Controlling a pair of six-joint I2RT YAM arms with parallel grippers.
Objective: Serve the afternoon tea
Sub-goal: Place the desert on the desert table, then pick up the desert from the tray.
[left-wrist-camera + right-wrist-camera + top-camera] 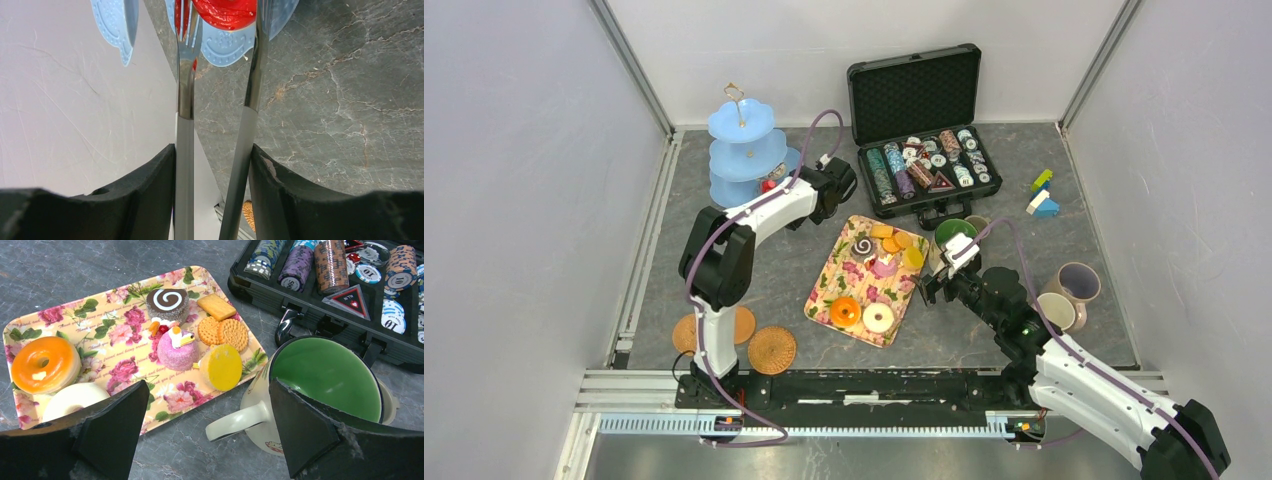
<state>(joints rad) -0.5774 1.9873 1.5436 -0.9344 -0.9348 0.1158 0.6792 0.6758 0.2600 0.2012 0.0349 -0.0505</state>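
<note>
Grey tabletop (1114,200); left arm (769,207) extended toward tiered stand (742,125), fingers (150,192) holding tongs (184,135).

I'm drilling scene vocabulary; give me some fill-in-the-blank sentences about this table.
The left gripper holds metal tongs open at a treat coloured ___.
The mug before the open right gripper is ___ inside.
The floral tray holds ___ donuts.
Missing: red; green; two.

White poker chips (372,274) in the case (252,290) read "10".
</note>
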